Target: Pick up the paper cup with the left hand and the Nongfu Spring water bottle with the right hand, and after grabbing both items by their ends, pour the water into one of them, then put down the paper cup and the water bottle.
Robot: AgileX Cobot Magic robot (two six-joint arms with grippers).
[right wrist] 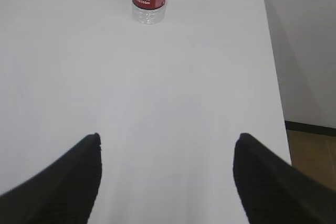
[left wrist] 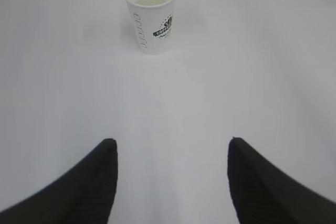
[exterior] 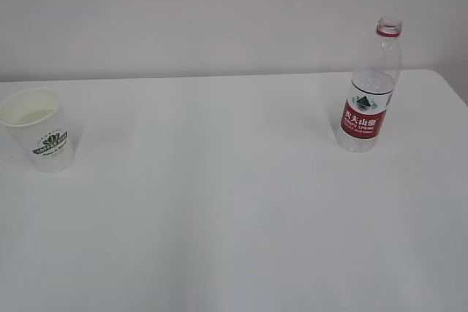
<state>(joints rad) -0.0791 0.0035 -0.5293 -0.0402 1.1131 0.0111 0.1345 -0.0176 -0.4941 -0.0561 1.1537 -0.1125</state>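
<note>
My left hand (left wrist: pixel 170 153) and right hand (right wrist: pixel 167 148) jaws wide apart, empty, paper cup (exterior: pixel 39 129) far left, green logo, Nongfu Spring water bottle (exterior: pixel 371 85) far right, uncapped, red label.

A plain white surface (exterior: pixel 234 217) is filling most of the frame, meeting a bare pale grey wall (exterior: pixel 183 12) along the top. At lower right in the right wrist view, brown floor (right wrist: pixel 312 156) and a dark baseboard (right wrist: pixel 310 127) are showing beyond the surface's edge.
</note>
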